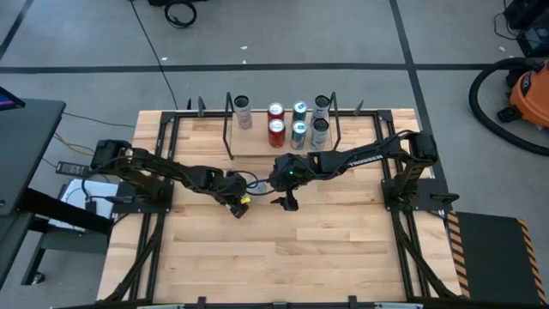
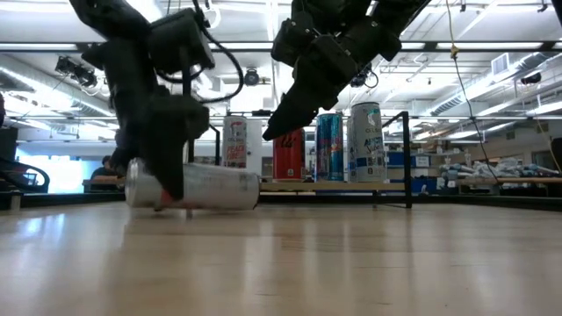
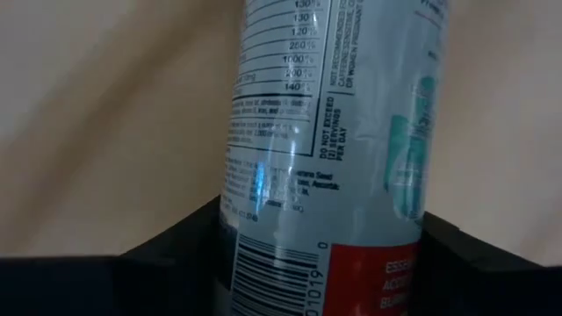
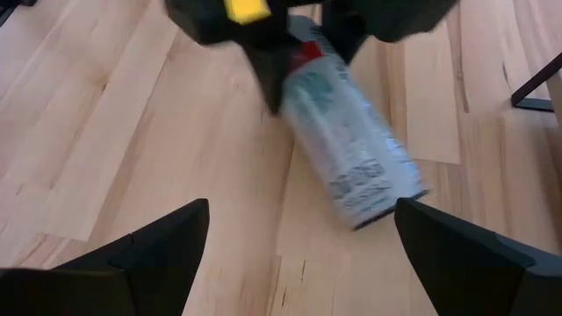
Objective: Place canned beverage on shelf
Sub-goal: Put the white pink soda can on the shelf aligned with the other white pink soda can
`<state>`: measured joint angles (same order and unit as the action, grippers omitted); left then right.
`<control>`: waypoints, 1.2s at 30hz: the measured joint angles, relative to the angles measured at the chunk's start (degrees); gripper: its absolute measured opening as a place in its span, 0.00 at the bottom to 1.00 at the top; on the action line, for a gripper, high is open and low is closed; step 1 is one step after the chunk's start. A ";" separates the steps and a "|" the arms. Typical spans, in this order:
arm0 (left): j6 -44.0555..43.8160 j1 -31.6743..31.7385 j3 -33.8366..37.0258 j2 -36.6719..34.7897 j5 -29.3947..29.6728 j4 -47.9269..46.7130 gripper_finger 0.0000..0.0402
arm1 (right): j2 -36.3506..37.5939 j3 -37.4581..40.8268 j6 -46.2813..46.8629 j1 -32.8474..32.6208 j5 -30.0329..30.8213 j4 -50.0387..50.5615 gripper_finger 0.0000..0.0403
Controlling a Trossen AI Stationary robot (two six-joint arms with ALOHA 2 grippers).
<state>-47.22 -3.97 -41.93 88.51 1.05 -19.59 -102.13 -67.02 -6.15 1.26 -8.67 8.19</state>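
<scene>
High view, and the left gripper (image 1: 234, 202) is down at mid-table with the right gripper (image 1: 286, 199) just beside it; seven cans (image 1: 276, 131) stand on the shelf (image 1: 257, 146) at the far edge. Low view: a silver can (image 2: 206, 189) lies on its side on the table (image 2: 351, 263), left fingers clamped across it. Left wrist view: the can fills the space between the dark fingers (image 3: 176, 254), jaws pinching it. Right wrist view: right jaws spread wide, holding nothing, with the can lying ahead of them.
</scene>
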 joint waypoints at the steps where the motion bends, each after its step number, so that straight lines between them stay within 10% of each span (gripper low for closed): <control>1: 0.06 -0.04 0.00 -0.36 -1.14 0.87 0.63 | 0.03 0.00 0.00 0.00 -0.02 0.00 0.93; 10: 1.84 -0.19 -0.04 -5.71 -7.03 7.96 0.63 | 0.15 -8.74 -1.40 -0.03 -3.91 13.99 0.93; 28: 10.98 -2.05 -0.15 -9.77 -17.63 34.81 0.63 | 0.37 -54.96 -14.36 -2.97 -9.61 59.00 0.93; 36: 20.44 -2.09 -0.15 -9.84 -19.01 49.57 0.63 | 0.28 -58.64 -12.64 -6.42 -13.23 62.00 0.93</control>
<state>-26.77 -6.07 -42.09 78.67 -17.96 29.98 -101.84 -125.67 -18.80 -5.17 -21.90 70.18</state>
